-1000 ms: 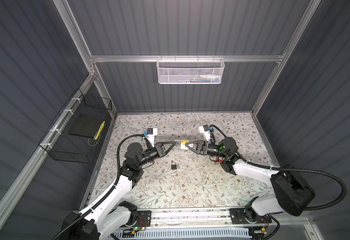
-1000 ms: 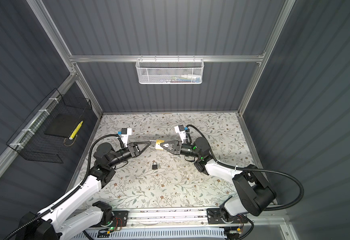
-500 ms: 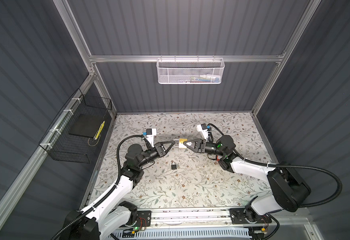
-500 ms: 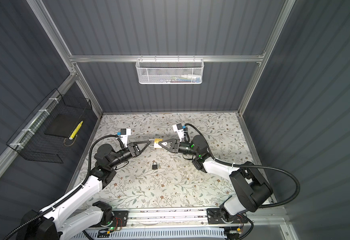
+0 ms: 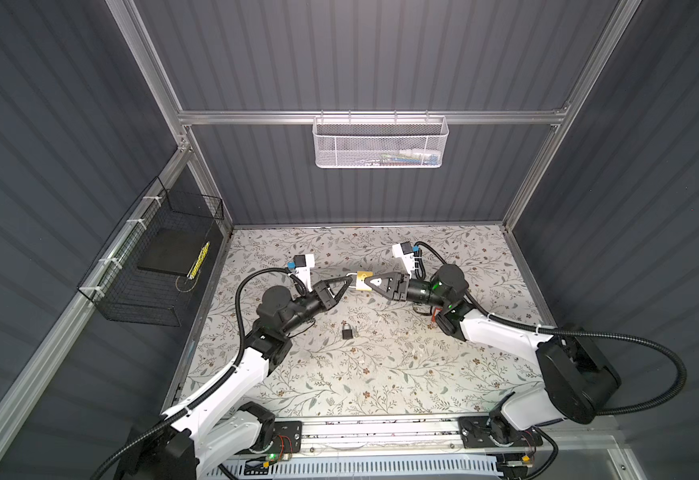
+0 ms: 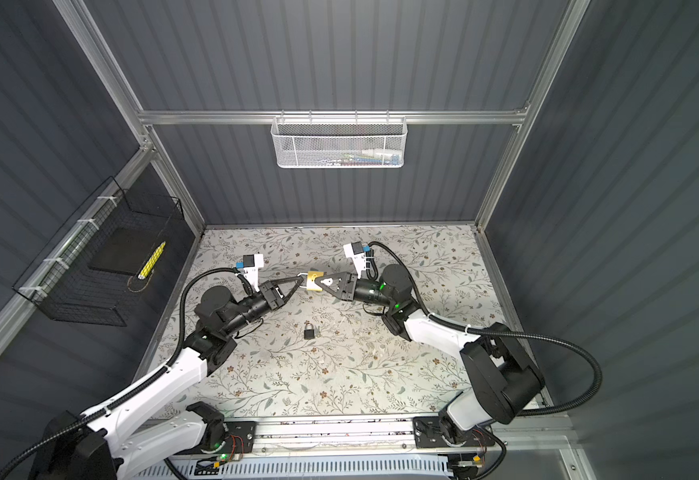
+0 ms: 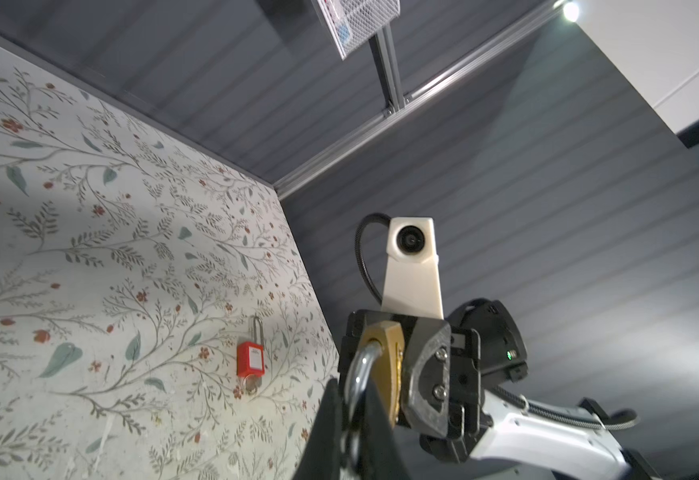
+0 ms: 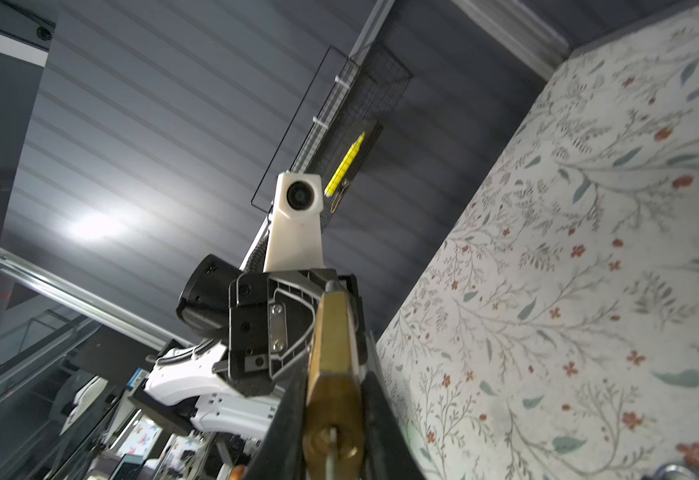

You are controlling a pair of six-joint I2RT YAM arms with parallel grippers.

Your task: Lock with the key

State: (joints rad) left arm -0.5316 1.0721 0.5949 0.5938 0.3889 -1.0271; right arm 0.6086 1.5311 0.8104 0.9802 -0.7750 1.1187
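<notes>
Above the far middle of the table (image 5: 381, 374), the right hand (image 5: 373, 282) grips the brass padlock (image 5: 362, 286) while the left hand (image 5: 349, 280) pinches its shackle (image 7: 358, 376), which likely needs pressing home next.

We find the padlock (image 5: 363, 281) up off the table (image 5: 381, 374), over its middle toward the back, pinched between the left gripper (image 5: 350, 281) on its left and the right gripper (image 5: 370, 282) on its right. In front of it we see a smaller padlock (image 5: 347, 331) lying on the table between the two arms. A third padlock (image 7: 250, 358) lies flat on the table beside the right arm. A mesh basket (image 5: 381, 143) hangs on the back wall's rail. A wire basket (image 5: 139, 307) hangs on the left wall. In it lies a flat pad (image 5: 171, 257), with a marker (image 5: 199, 258) on the pad's edge nearest the table.
</notes>
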